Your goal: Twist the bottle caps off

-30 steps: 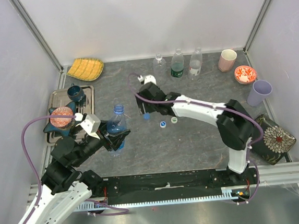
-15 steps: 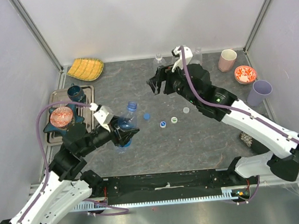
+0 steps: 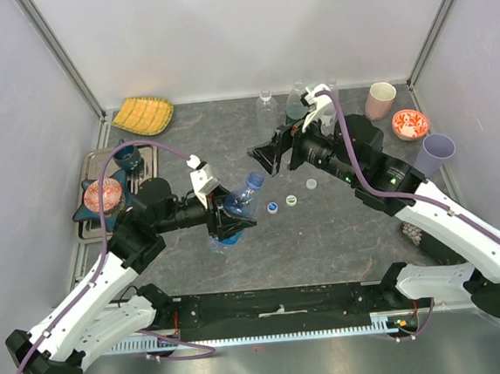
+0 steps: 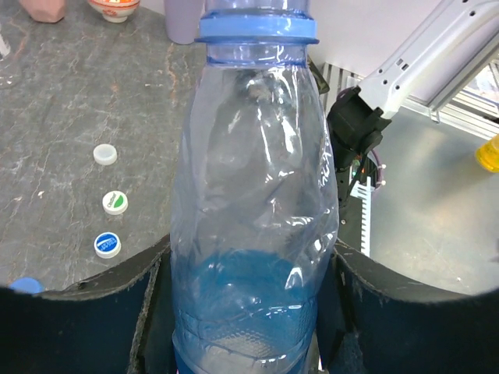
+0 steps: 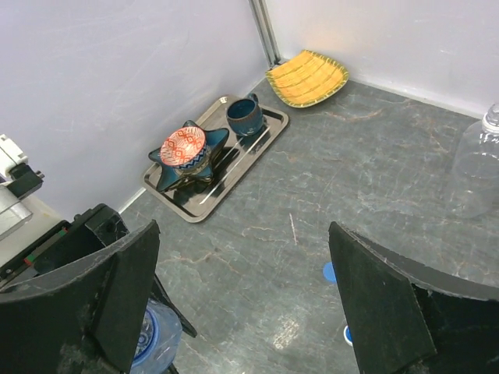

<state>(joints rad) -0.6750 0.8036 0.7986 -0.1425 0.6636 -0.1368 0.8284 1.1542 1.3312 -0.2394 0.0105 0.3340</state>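
Nearest, the left jaws are closed around the blue bottle [image 3: 247,193], and their dark fingers [image 4: 86,312] press its lower body from both sides. The bottle is held over the middle of the bench [image 3: 210,129]. It is tilted, with its neck toward the far right. Whether its bottom touches the bench I cannot tell. In the left wrist view its blue neck ring shows, but the mouth is cut off by the upper edge.

Just beyond the bottle the loose caps lie on the bench, each apart from the others. There is the white-and-blue cap [image 3: 272,207], beside it the white-and-green cap [image 3: 291,200], and a little farther the white cap [image 3: 312,183]. The blue cap [image 4: 27,285] shows in the left wrist view, at the near end of the same row, close to the left finger.

Farther on, the right jaws hang above the bench, wide open, with nothing between the fingers [image 5: 125,296].

On the left side a metal tray [image 3: 148,149] carries a dark blue cup [image 3: 125,154] and a star-shaped dish [image 3: 86,212]. On the right side stands a purple cup [image 3: 435,153].

Near the far wall stand a clear bottle [image 3: 266,105] and the bottle with the dark green label [image 3: 296,109], which is partly behind the right arm. A pink cup [image 3: 381,99] is at the far right and a yellow plate [image 3: 143,115] in the far left corner.
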